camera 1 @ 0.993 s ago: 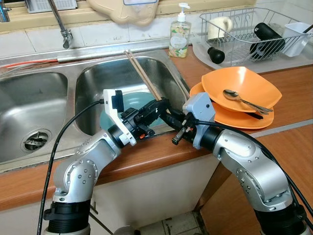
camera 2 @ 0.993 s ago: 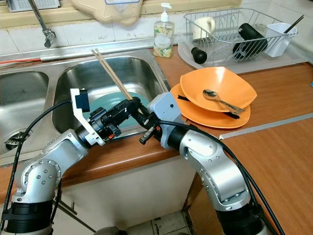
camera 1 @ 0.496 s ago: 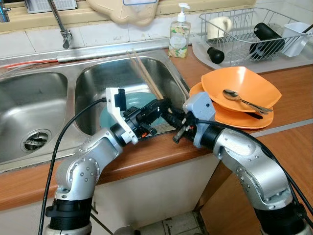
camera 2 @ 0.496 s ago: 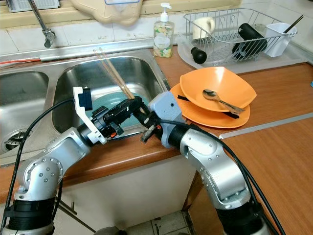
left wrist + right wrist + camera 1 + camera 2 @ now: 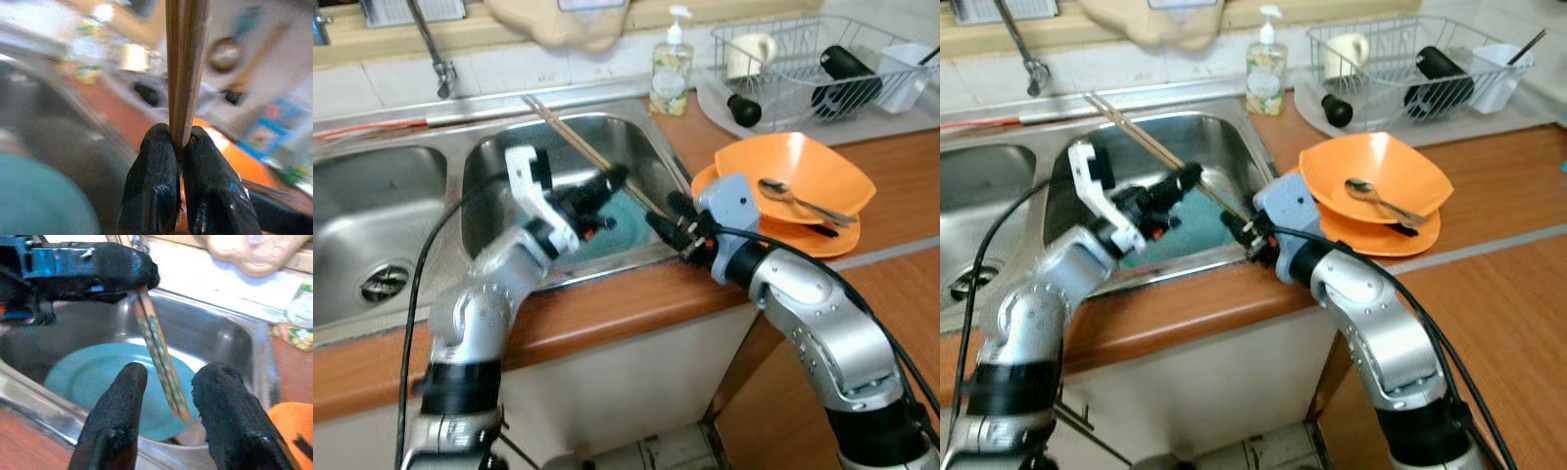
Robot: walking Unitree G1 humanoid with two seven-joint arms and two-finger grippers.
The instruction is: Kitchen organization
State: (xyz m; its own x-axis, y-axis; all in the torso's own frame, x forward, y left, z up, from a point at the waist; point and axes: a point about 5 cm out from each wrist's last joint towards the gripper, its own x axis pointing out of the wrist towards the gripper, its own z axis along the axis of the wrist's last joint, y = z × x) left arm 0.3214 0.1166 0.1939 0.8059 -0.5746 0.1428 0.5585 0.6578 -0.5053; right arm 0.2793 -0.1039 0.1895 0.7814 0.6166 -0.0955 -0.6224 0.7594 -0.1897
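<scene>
Over the right sink basin (image 5: 499, 157), a pair of wooden chopsticks (image 5: 570, 139) slanted upward, pinched partway along by the left gripper (image 5: 607, 182). Light, stiff and smooth, they looked apt to twist unless gripped near mid-length. The right gripper (image 5: 164, 401) waited with fingers spread around their lower ends, above a teal plate (image 5: 98, 377). Orange plates (image 5: 803, 181) crowded the counter nearby.

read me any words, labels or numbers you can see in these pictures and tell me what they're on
None can be read.
The clear pump soap bottle with a green label by the steel sink: print too small and blurred.
The blurred blue sticker in the left wrist view: unreadable.
</scene>
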